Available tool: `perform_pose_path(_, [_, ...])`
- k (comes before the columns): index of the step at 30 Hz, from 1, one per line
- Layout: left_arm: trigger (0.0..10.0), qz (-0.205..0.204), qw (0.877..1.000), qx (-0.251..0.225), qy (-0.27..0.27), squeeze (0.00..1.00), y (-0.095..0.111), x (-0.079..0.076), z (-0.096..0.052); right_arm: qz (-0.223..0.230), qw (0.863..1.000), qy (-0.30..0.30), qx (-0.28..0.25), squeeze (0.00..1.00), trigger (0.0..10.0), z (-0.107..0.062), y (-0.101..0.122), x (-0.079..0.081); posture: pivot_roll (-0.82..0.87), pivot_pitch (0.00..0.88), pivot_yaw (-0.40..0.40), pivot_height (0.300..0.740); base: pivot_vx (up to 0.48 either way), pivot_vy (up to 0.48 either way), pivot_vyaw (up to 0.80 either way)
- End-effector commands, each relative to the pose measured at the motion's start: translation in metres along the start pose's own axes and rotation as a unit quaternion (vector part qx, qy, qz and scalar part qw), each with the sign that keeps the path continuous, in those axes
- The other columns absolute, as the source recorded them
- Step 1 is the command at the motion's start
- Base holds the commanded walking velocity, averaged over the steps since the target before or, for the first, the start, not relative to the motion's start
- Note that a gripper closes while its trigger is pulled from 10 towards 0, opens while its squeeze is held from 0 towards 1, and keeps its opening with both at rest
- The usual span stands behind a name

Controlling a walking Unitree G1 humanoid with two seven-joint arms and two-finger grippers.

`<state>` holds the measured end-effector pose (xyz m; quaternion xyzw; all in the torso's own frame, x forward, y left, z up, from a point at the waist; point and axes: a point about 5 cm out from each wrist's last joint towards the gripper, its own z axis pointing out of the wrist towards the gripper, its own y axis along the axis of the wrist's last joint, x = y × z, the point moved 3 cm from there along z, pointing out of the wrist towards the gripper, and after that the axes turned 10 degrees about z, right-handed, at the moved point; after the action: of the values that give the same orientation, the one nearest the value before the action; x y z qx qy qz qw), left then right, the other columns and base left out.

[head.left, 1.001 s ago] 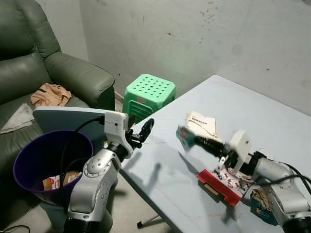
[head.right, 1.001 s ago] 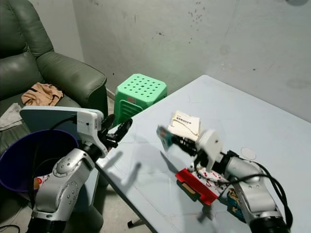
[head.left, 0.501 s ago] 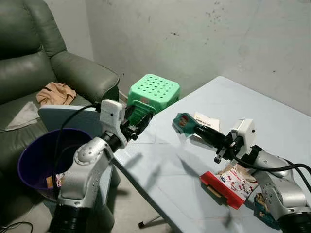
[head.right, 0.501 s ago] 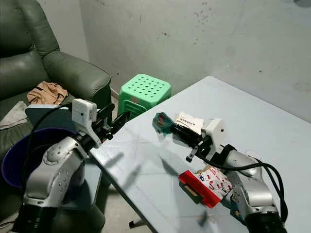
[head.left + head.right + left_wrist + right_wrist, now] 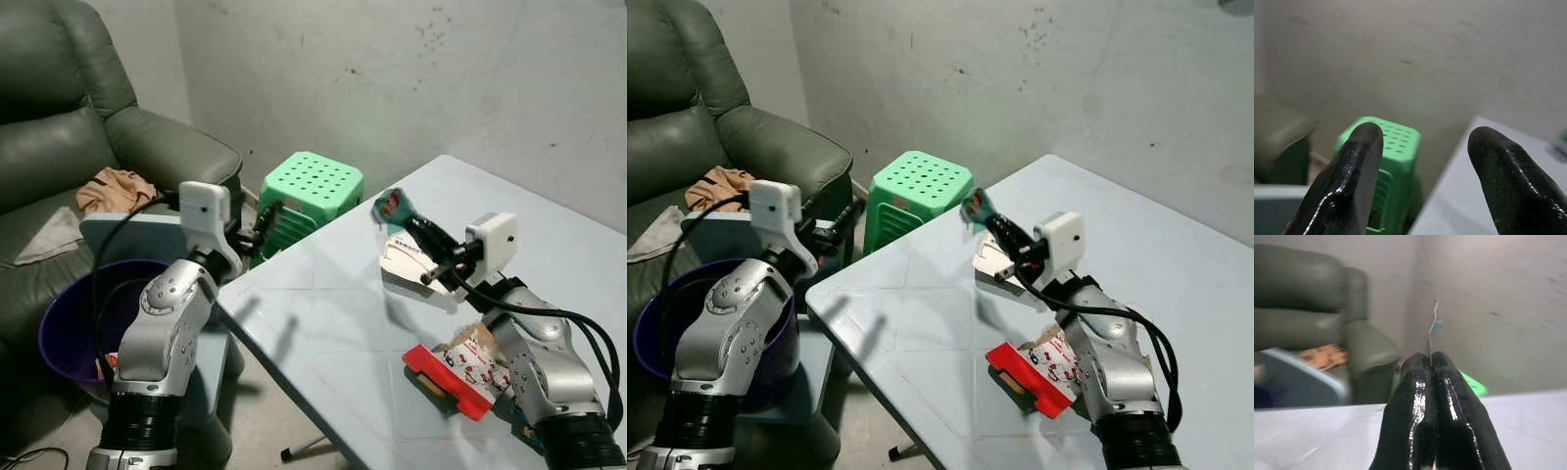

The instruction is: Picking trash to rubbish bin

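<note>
My right gripper (image 5: 405,222) is shut on a small teal wrapper (image 5: 391,206), held in the air above the light blue table (image 5: 323,323). In the right wrist view the wrapper (image 5: 1434,326) sticks up edge-on from the closed fingertips (image 5: 1420,363). The purple rubbish bin (image 5: 69,311) stands on a chair left of the table, with some trash inside. My left gripper (image 5: 255,225) hovers open between the bin and the table's corner, empty; its two fingers (image 5: 1359,161) stand well apart.
On the table lie a white paper box (image 5: 407,258) and a red and white packet (image 5: 458,370) by my right arm. A green plastic stool (image 5: 310,186) stands beyond the corner. A green sofa (image 5: 59,117) with a tan cloth (image 5: 118,188) lies left.
My right gripper has lifted the teal wrapper higher and drawn it back toward the right. My left arm has pulled back left, off the table edge toward the bin.
</note>
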<state>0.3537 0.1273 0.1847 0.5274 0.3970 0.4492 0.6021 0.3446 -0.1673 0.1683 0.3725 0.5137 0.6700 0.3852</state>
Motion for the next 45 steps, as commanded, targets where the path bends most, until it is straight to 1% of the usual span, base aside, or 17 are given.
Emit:
perform_pose_path(1, [10.0, 0.013, 1.0, 0.001, 0.025, 0.0, -0.003, -0.001, -0.002, 0.002, 0.998, -0.059, 0.009, 0.0, 10.0, -0.002, -0.005, -0.012, 0.07, 0.0, -0.075, 0.74, 0.0, 0.0, 0.0])
perform_pose_path(2, [10.0, 0.016, 0.999, 0.001, 0.031, 0.0, -0.003, -0.001, -0.002, 0.002, 0.998, -0.069, 0.01, 0.0, 10.0, -0.002, -0.007, -0.013, 0.07, 0.0, -0.075, 0.74, 0.0, 0.0, 0.0])
perform_pose_path(4, [10.0, 0.013, 0.999, 0.008, 0.047, 0.0, -0.008, 0.0, -0.002, 0.02, 0.996, -0.084, 0.009, 0.0, 10.0, -0.003, -0.01, -0.012, 0.07, 0.0, -0.074, 0.74, 0.0, 0.0, 0.0])
perform_pose_path(5, [10.0, 0.016, 0.998, 0.011, 0.06, 0.0, -0.011, 0.002, -0.002, 0.028, 0.994, -0.101, 0.009, 0.0, 10.0, -0.004, -0.012, -0.013, 0.07, 0.0, -0.074, 0.74, 0.0, 0.0, 0.0])
perform_pose_path(6, [10.0, 0.016, 0.998, 0.011, 0.06, 0.0, -0.011, 0.002, -0.002, 0.028, 0.994, -0.101, 0.009, 0.0, 10.0, -0.004, -0.012, -0.013, 0.07, 0.0, -0.074, 0.74, 0.0, 0.0, 0.0])
perform_pose_path(7, [10.0, 0.022, 0.997, 0.014, 0.079, 0.0, -0.014, 0.006, -0.001, 0.025, 0.992, -0.121, 0.012, 0.0, 10.0, -0.005, -0.014, -0.014, 0.07, 0.0, -0.074, 0.74, 0.0, 0.0, 0.0])
perform_pose_path(11, [10.0, 0.021, 0.993, 0.01, 0.112, 0.0, -0.012, 0.017, 0.001, 0.016, 0.99, -0.14, -0.003, 0.0, 10.0, -0.006, -0.011, -0.012, 0.07, 0.0, -0.074, 0.74, 0.0, 0.0, 0.0])
perform_pose_path(13, [10.0, 0.013, 0.993, 0.005, 0.115, 0.0, -0.011, 0.019, 0.001, 0.009, 0.99, -0.144, -0.005, 0.0, 10.0, -0.007, -0.011, -0.011, 0.07, 0.0, -0.074, 0.74, 0.0, 0.0, 0.0])
perform_pose_path(17, [10.0, 0.02, 0.992, 0.002, 0.121, 0.0, -0.01, 0.022, 0.003, 0.021, 0.988, -0.152, -0.005, 0.0, 10.0, -0.007, -0.013, -0.011, 0.07, 0.0, -0.073, 0.74, 0.0, 0.0, 0.0])
perform_pose_path(23, [10.0, 0.007, 0.991, 0.006, 0.133, 0.0, -0.012, 0.025, 0.005, 0.012, 0.987, -0.158, -0.004, 0.0, 10.0, -0.007, -0.014, -0.008, 0.07, 0.0, -0.079, 0.74, 0.0, 0.0, 0.0])
perform_pose_path(33, [10.0, 0.004, 0.99, 0.017, 0.14, 0.0, -0.017, 0.028, 0.004, 0.003, 0.987, -0.16, 0.009, 0.0, 10.0, -0.009, -0.017, -0.009, 0.07, 0.0, -0.084, 0.74, 0.0, 0.343, 0.0])
perform_pose_path(45, [10.0, 0.001, 0.99, 0.018, 0.14, 0.0, -0.017, 0.027, 0.004, 0.0, 0.987, -0.157, 0.014, 0.0, 10.0, -0.01, -0.019, -0.006, 0.06, 0.0, -0.09, 0.74, 0.0, 0.372, 0.0])
